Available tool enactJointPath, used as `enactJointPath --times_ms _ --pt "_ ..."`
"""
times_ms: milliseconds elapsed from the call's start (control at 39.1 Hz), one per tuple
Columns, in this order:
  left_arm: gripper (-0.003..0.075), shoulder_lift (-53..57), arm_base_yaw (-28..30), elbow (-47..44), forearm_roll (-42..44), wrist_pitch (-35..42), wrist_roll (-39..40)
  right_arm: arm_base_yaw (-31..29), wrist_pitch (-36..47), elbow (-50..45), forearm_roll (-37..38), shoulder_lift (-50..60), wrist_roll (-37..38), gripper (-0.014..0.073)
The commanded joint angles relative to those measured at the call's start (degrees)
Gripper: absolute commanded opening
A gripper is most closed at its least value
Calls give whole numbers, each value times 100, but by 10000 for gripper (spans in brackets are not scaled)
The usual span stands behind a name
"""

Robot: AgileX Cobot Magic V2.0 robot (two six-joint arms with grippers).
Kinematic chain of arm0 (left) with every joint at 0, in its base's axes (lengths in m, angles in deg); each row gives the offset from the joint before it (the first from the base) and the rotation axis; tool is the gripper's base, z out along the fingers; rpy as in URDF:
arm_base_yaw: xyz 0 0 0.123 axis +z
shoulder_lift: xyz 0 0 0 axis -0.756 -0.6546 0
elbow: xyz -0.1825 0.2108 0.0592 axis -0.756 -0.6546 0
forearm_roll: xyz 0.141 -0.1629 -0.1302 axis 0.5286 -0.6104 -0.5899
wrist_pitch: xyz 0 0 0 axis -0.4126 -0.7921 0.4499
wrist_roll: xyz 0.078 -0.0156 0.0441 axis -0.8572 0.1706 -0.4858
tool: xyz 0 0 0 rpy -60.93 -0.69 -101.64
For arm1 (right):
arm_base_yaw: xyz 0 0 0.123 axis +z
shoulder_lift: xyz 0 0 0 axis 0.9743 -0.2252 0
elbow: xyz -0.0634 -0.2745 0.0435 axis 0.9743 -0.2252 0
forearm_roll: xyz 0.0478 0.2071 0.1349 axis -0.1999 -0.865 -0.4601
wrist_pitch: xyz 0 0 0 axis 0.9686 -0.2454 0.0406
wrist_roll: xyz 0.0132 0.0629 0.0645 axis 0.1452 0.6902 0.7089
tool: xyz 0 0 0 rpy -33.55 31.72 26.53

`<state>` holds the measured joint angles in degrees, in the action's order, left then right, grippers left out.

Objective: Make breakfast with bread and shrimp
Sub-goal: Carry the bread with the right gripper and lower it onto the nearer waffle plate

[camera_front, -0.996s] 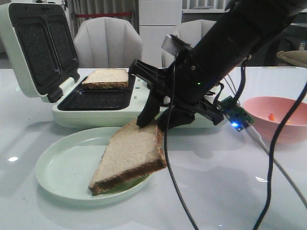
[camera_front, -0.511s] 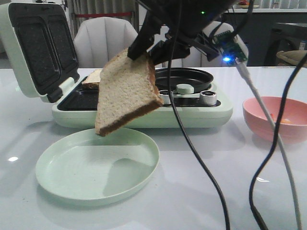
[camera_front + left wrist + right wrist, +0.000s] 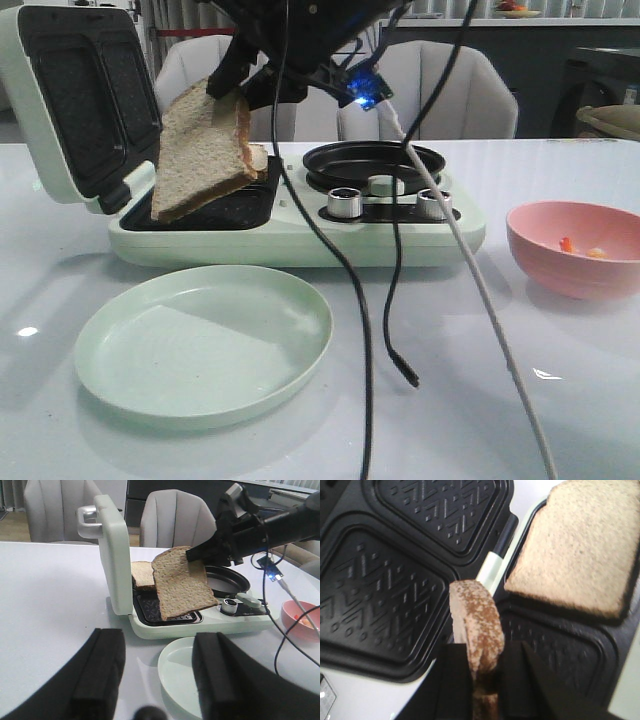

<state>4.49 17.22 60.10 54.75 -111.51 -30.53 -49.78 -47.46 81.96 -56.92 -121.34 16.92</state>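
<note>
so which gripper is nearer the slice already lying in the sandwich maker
Right. The right gripper hangs just above the slice in the sandwich maker, holding the other slice. The left gripper sits back over the table, fingers apart.

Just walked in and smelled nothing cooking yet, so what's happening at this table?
The right gripper is pinching one bread slice by its crust and holding it in the air over the open sandwich maker. A second slice already lies in the maker's far compartment; the near one looks unfilled. The green plate in front has nothing on it. A few shrimp sit in the pink bowl. The left gripper hangs open, away from the action.
</note>
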Motion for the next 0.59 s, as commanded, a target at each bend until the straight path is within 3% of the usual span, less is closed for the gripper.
enactJointPath --times_ms 0,153,562 --pt "385 100 -44 144 37 427 60 -14 -2 670 -199 -24 -99 220" --pt "385 100 -44 144 37 427 60 -14 -91 1126 -190 -453 -99 220" --pt "385 100 -44 144 37 427 60 -31 50 1131 124 -453 -168 223"
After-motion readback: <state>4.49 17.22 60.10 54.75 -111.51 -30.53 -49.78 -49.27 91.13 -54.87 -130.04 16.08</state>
